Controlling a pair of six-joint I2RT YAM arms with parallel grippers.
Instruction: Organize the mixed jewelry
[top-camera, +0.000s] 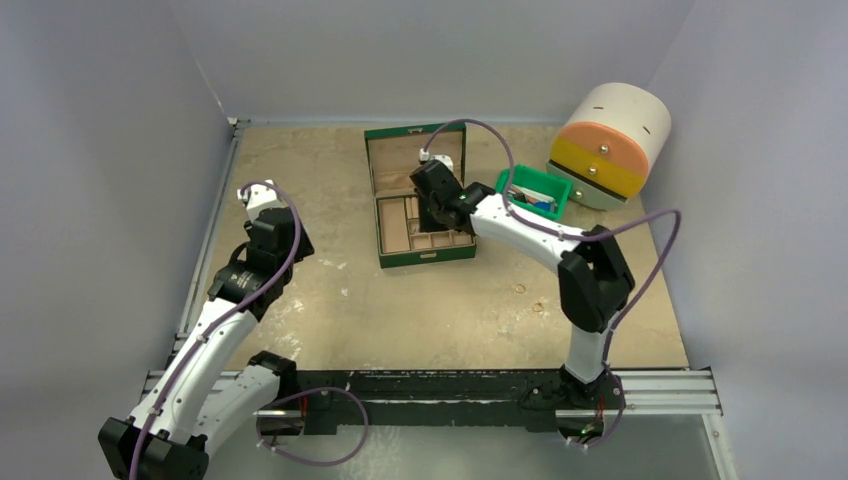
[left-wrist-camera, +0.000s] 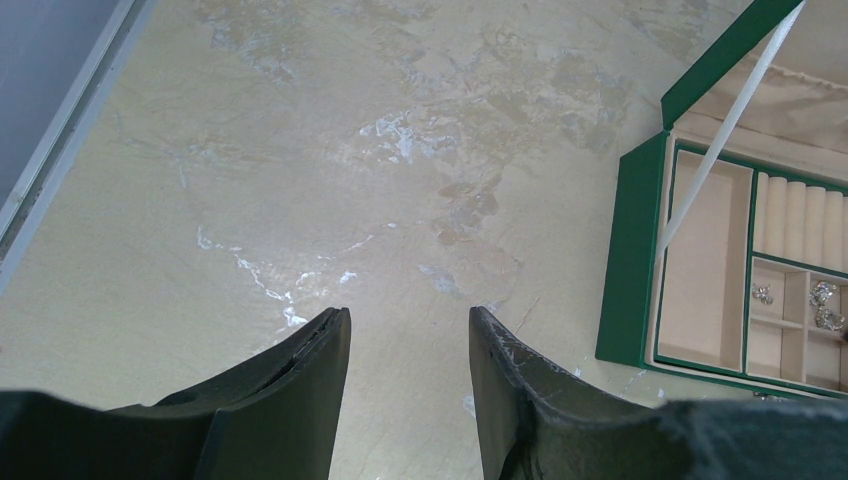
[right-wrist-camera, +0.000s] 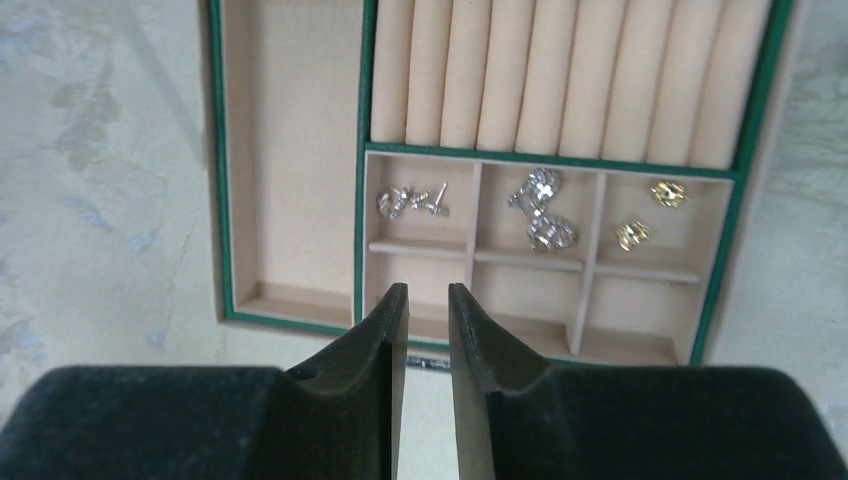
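Table top (top-camera: 450, 320): beige, marbled, w/ whitish scuffs and shiny patches just ahead of the left gripper (left-wrist-camera: 410, 316) and off to its L. Back wall (top-camera: 430, 50): plain pale grey-lilac, well beyond the right gripper (top-camera: 436, 205). Side walls same colour, one far L of the left gripper, one far R of the right gripper. Metal rail (top-camera: 205, 250) runs along the table edge, L of the left gripper. 2nd rail (top-camera: 665, 392) crosses the near edge, behind both. Light soft, even; shadows faint.
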